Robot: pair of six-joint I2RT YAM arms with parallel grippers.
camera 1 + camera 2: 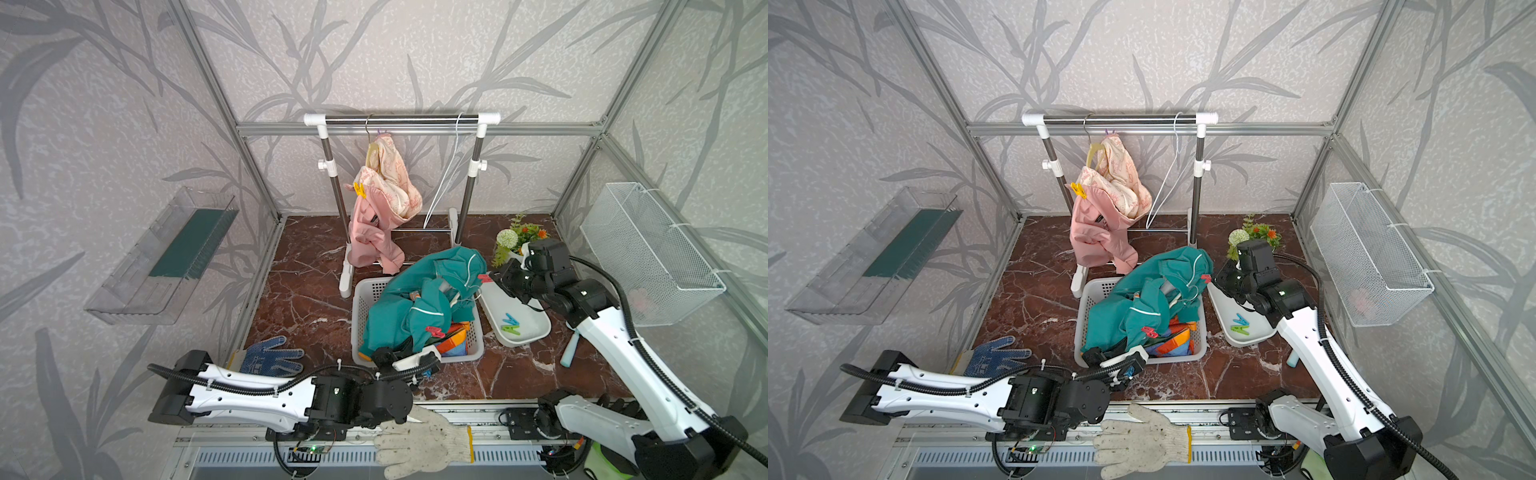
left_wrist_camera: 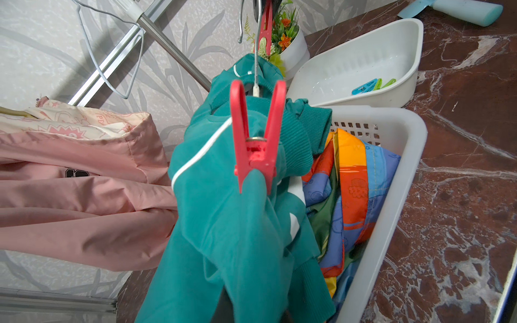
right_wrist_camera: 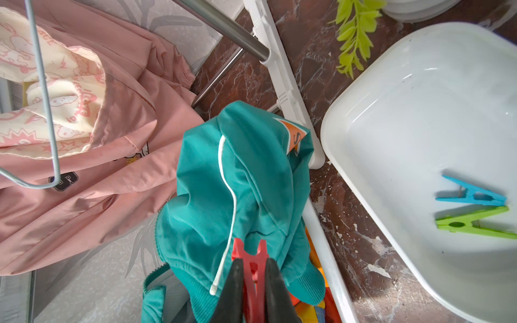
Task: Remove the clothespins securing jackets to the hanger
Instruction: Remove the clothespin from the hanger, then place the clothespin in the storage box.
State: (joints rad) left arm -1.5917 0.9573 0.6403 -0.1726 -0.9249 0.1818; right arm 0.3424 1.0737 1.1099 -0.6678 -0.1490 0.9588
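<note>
Right gripper (image 3: 253, 285) around red clothespin (image 3: 251, 265)

Red clothespin (image 2: 256, 139) clamped on teal jacket (image 2: 232, 223); pink jacket (image 2: 84, 195) beside; white basket (image 2: 397, 179).

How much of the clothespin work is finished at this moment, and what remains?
Done: a blue clothespin and a green clothespin lie in the white tub. In hand: the right pincer is shut on a red clothespin now off the teal jacket. Left: another red clothespin on that jacket, and a yellow clothespin on the pink jacket.
</note>
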